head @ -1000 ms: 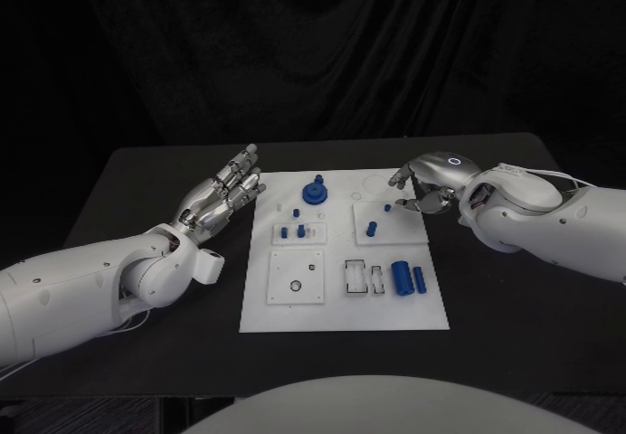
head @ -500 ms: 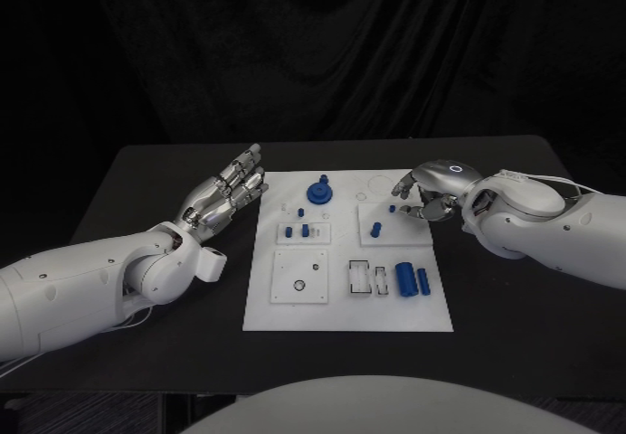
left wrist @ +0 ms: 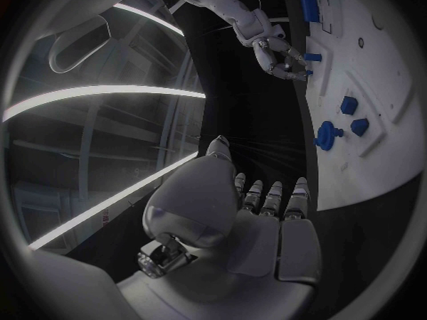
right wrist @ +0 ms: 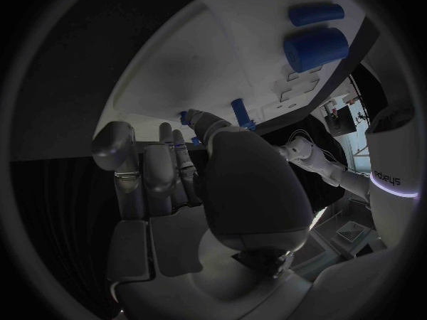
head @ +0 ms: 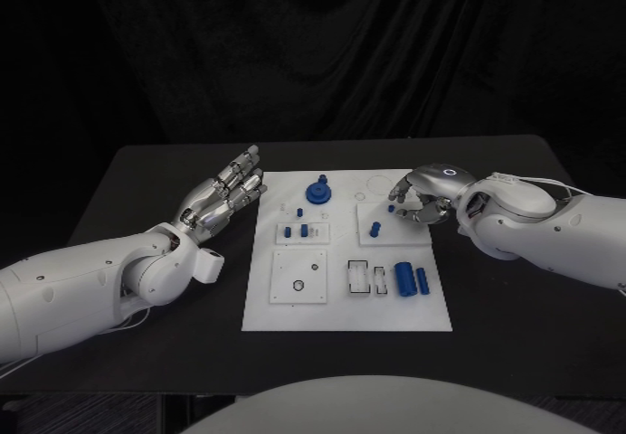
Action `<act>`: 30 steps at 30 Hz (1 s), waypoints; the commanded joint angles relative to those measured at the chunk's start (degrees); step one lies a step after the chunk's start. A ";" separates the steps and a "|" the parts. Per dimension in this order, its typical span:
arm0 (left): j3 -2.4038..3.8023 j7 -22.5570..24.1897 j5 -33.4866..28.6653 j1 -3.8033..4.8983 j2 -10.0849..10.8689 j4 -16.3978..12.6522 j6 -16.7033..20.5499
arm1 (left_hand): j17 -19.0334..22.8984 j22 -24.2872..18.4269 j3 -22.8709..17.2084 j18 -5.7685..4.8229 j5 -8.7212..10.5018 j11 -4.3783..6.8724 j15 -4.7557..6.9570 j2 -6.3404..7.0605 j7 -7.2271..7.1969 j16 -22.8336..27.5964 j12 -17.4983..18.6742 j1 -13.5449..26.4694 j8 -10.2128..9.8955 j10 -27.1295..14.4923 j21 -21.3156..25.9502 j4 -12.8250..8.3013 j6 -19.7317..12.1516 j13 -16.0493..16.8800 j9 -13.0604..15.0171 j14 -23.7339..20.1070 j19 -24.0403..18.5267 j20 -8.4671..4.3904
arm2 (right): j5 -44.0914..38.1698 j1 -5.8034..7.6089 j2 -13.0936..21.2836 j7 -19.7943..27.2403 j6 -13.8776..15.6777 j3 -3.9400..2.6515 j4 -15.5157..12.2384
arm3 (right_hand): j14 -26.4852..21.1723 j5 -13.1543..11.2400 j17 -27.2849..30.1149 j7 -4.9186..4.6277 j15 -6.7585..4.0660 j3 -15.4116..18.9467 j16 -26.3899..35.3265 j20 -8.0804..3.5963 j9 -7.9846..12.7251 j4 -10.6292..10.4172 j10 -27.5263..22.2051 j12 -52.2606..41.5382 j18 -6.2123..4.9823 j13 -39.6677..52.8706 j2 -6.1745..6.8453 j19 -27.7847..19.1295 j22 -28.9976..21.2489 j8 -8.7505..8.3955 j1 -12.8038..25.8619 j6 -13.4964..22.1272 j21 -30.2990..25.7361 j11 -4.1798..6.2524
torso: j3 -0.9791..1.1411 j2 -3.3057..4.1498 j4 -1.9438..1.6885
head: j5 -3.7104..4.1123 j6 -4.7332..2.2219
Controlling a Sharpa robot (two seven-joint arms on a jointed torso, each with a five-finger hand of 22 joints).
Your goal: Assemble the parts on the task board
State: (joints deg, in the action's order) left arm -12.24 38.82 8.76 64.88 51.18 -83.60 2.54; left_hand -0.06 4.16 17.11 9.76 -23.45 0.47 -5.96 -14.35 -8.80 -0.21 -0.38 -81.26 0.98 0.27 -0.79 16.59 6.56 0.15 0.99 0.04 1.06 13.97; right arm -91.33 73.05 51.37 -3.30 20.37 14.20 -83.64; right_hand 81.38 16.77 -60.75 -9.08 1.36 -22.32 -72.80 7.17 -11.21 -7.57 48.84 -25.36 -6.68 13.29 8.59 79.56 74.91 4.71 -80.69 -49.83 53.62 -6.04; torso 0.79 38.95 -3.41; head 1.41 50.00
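Note:
The white task board (head: 346, 303) lies mid-table. A blue round part (head: 317, 192) stands at its far end, with small blue pegs (head: 303, 231) nearer and two blue cylinders (head: 412, 278) at its right. My right hand (head: 420, 194) hovers over the board's far right plate with its fingers curled. Thumb and a fingertip reach toward a small blue peg (head: 389, 210) standing there, which is also the small blue peg (right wrist: 185, 116) in the right wrist view. My left hand (head: 229, 190) lies open left of the board, fingers stretched flat and holding nothing. The left wrist view shows the right hand (left wrist: 280, 57) at the peg.
Two empty rectangular frames (head: 365, 277) sit beside the cylinders. A square plate with a small ring (head: 298, 276) takes up the board's near left. Bare black table (head: 144, 194) surrounds the board on all sides.
My right hand has shifted slightly down and toward the small peg on the far right plate. The left hand has stayed where it was.

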 commanded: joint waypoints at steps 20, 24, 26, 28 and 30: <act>0.04 7.61 -0.10 -0.51 0.18 0.31 -2.16 | 0.06 -0.15 -1.51 0.52 -4.13 -0.95 -1.13 0.53 0.04 0.21 0.29 -4.16 0.05 0.05 -0.08 -0.36 0.22 -0.06 0.07 -0.04 0.04 0.95 | -0.11 -0.91 -1.96 -0.07 -0.22 -0.03 1.94 | -0.39 -0.07 0.38 0.56 -0.58 -0.77 0.44 -0.57 -2.05 0.66 0.82 -3.02 0.23 1.54 -0.51 -0.56 6.57 2.38 0.06 -4.19 -0.52 0.53 | -0.05 -0.05 0.10 | 0.28 0.00; 0.04 7.58 -0.10 -0.60 0.13 0.35 -2.22 | 0.06 -0.25 -1.66 0.52 -4.57 -0.94 -1.24 0.59 0.07 0.21 0.28 -4.53 0.07 0.08 -0.06 -0.34 0.32 -0.05 0.08 -0.04 0.02 0.95 | -0.11 -1.07 -2.31 -0.05 -0.36 -0.03 2.36 | -0.37 -0.36 0.32 0.61 -0.76 -0.77 0.40 -0.69 -2.45 0.87 1.17 -4.00 0.20 2.10 -0.75 -0.60 6.55 2.39 0.03 -4.20 -0.56 0.77 | -0.04 -0.05 0.05 | 0.26 0.00; 0.04 7.58 -0.10 -0.63 0.13 0.38 -2.23 | 0.06 -0.27 -1.69 0.52 -4.67 -0.95 -1.27 0.61 0.08 0.21 0.28 -4.62 0.08 0.09 -0.06 -0.34 0.38 -0.05 0.09 -0.04 0.01 0.95 | -0.11 -1.13 -2.44 -0.02 -0.37 -0.03 2.50 | -0.34 -0.39 0.28 0.63 -0.90 -0.79 0.37 -0.80 -2.73 1.04 1.29 -4.76 0.22 2.59 -0.95 -0.58 6.57 2.38 -0.03 -4.20 -0.45 0.94 | -0.06 -0.08 -0.01 | 0.22 0.00; 0.04 7.56 -0.10 -0.68 0.13 0.44 -2.25 | 0.06 -0.27 -1.69 0.52 -4.67 -0.95 -1.27 0.61 0.08 0.21 0.28 -4.62 0.08 0.09 -0.06 -0.34 0.38 -0.05 0.09 -0.04 0.01 0.95 | -0.11 -1.19 -2.61 0.02 -0.41 -0.03 2.67 | -0.32 -0.38 0.22 0.63 -0.96 -0.81 0.33 -0.86 -2.86 1.13 1.33 -5.14 0.21 2.84 -1.06 -0.58 6.57 2.38 -0.09 -4.20 -0.44 1.02 | -0.08 -0.09 -0.04 | 0.16 0.00; 0.04 7.54 -0.10 -0.72 0.15 0.52 -2.27 | 0.06 -0.30 -1.73 0.52 -4.84 -0.99 -1.32 0.64 0.11 0.21 0.28 -4.74 0.07 0.09 -0.05 -0.34 0.32 -0.04 0.08 -0.04 0.00 0.95 | -0.11 -1.24 -2.81 0.05 -0.49 -0.03 2.85 | -0.33 -0.31 0.30 0.66 -1.09 -0.82 0.38 -0.97 -3.14 1.34 1.42 -5.97 0.21 3.38 -1.21 -0.59 6.57 2.38 -0.19 -4.21 -0.42 1.18 | -0.11 -0.09 -0.01 | 0.05 0.00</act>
State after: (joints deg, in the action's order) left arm -12.25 38.84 8.76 64.25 51.37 -83.03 1.05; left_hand -0.08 3.91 15.76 9.76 -27.92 -0.07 -6.88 -13.70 -8.80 -0.21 -0.38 -85.57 0.99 0.46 -0.79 16.19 6.56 0.17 1.03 0.13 0.97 14.46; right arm -91.32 72.09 48.61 -3.24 20.30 14.12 -80.93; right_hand 81.13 16.55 -60.42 -8.35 0.74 -23.01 -72.53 6.55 -14.34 -6.54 50.17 -31.31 -6.69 16.67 7.74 78.93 74.91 6.87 -80.89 -53.61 53.40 -5.12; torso 0.72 38.86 -3.37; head 1.55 50.00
